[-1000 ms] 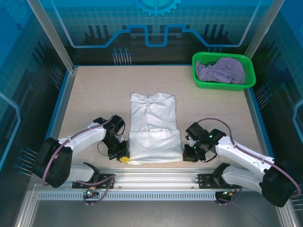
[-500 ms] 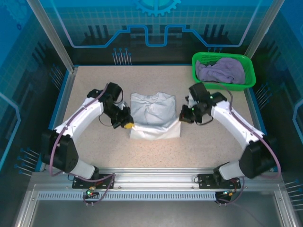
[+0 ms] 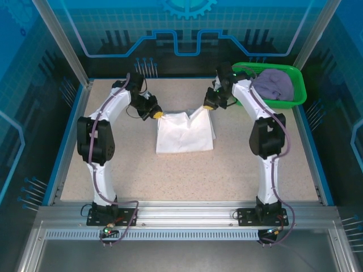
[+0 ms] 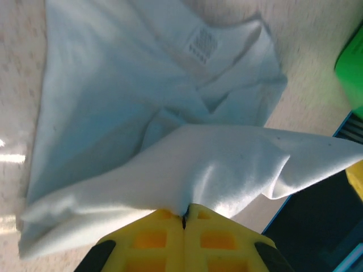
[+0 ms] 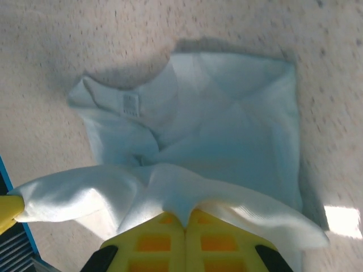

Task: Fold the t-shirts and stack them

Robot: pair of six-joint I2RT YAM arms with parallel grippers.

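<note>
speckled beige table [image 3: 125, 175], rimmed in blue. behind the table, translucent blue wall panels [image 3: 113, 28] printed with circuit lines. along the table's near edge, a silver metal rail [image 3: 187, 214].

The white t-shirt [image 3: 185, 131] is soft, matt cloth with creases. The lavender t-shirt [image 3: 273, 83] looks like fuzzier cloth. The basket [image 3: 278, 103] is shiny green plastic mesh. The table [image 3: 187, 175] is speckled, grainy and matt. The left gripper [image 4: 184, 214] has smooth yellow plastic fingers [image 4: 153, 241].
</note>
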